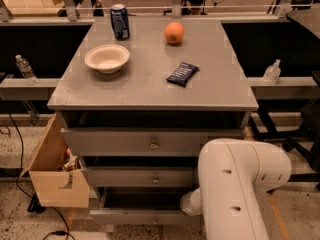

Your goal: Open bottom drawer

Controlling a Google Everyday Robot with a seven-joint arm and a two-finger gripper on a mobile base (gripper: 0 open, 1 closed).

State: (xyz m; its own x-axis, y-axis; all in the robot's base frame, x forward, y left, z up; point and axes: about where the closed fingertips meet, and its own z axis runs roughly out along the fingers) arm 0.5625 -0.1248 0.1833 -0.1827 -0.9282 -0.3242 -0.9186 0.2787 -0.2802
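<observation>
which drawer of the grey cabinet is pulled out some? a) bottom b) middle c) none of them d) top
a: the bottom drawer has its front sitting forward, with its dark inside showing behind it. The gripper is hidden past the end of the white arm, low at that drawer's right side.
</observation>
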